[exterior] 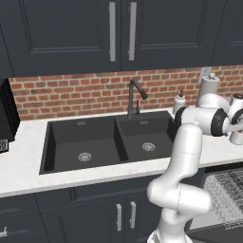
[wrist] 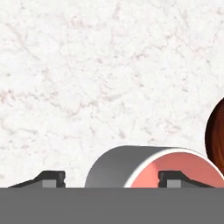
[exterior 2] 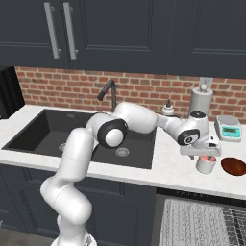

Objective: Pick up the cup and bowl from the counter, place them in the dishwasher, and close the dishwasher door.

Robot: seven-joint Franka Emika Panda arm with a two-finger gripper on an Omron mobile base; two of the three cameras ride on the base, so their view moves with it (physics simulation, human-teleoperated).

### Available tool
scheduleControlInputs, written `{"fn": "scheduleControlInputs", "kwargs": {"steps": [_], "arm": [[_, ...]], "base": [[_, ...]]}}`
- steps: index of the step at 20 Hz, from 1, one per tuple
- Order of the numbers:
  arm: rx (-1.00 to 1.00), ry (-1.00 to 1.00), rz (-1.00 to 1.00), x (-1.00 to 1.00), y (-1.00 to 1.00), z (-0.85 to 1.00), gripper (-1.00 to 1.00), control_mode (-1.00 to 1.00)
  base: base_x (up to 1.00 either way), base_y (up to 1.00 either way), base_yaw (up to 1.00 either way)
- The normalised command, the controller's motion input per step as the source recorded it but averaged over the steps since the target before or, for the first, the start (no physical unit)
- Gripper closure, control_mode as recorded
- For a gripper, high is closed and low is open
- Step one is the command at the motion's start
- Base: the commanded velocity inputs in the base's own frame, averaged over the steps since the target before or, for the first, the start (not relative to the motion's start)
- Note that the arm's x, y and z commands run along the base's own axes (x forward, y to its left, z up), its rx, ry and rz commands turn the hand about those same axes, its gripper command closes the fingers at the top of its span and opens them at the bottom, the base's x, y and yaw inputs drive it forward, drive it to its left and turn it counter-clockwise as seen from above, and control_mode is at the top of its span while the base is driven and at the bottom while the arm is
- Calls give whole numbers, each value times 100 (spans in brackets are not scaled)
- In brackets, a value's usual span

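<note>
cup (exterior 2: 206,164) on table (exterior 2: 173,168), right of sink (exterior 2: 72,129), bowl (exterior 2: 234,166) just beside it. claw (exterior 2: 205,154) over cup rim, one finger (wrist: 175,179) inside, one outside, not clenched yet. step: grab cup. next: squeeze wall, lift, carry to dishwasher (exterior 2: 202,223). cup bottom cut off in hand view; bowl half seen.

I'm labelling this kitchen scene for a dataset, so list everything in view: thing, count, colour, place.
cup: one, white outside, pink inside, on the counter right of the sink
bowl: one, brown, right of the cup
counter: one, white
sink: one, black, double, set into the counter
tap: one, dark, behind the sink
soap bottle: one, white, right of the tap
paper towel roll: one, grey, by the brick wall
scale: one, pale, by the wall
dishwasher: one, open, grey rack
gripper: one, open, one finger inside the cup
</note>
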Motion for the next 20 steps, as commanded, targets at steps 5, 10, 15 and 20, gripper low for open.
{"fn": "scheduleControlInputs", "kwargs": {"steps": [5, 10, 15, 20], "arm": [[0, 0, 0, -1, 0, -5, 100, -100], [0, 4, 0, -18, 7, 0, 100, -100], [0, -3, -5, -91, 27, 0, 100, -100], [6, -19, 0, -100, 10, 17, 100, -100]], "base": [[0, 0, 0], [0, 0, 0], [0, 0, 0], [0, 0, 0]]}}
